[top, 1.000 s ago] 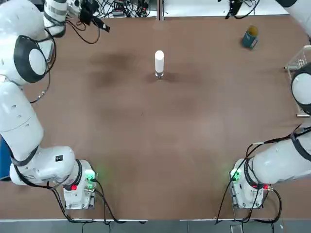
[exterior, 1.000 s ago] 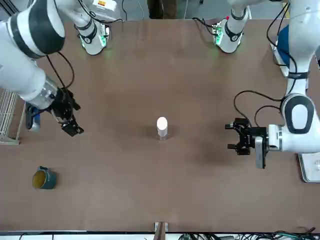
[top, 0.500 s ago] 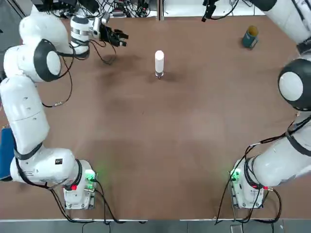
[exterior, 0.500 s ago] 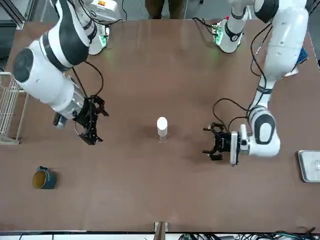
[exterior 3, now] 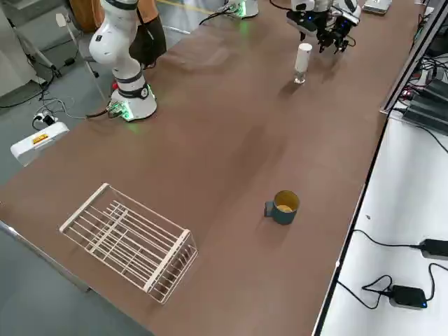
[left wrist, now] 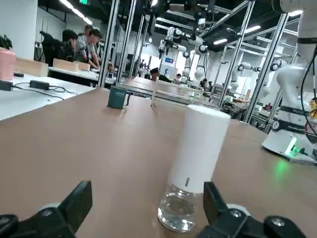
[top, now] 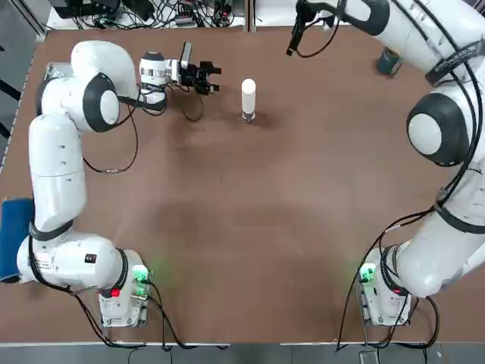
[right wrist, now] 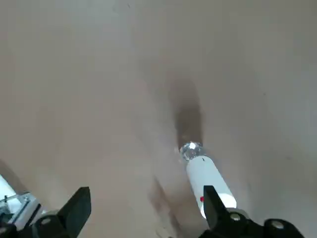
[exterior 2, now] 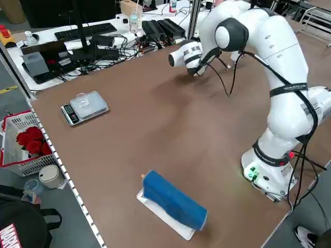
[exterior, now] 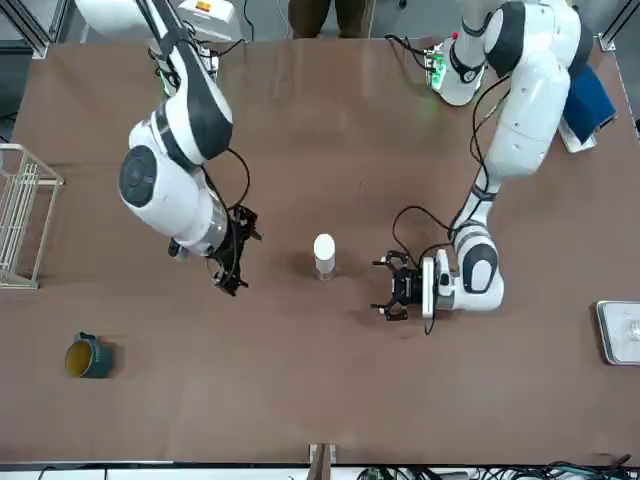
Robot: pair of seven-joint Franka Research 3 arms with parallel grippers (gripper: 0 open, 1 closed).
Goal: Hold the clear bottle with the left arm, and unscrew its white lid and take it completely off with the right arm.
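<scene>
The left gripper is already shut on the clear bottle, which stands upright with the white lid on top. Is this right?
No. The left gripper is open and apart from the clear bottle, as the front view shows. The bottle does stand upright under its white lid.

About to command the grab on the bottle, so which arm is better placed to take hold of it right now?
Left. The left gripper is open, level with the bottle and aimed at it, just short. The right gripper is above, angled down at the lid.

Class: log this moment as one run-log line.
left gripper: open, beside clear bottle | right gripper: open, approaching | white lid: on
</scene>
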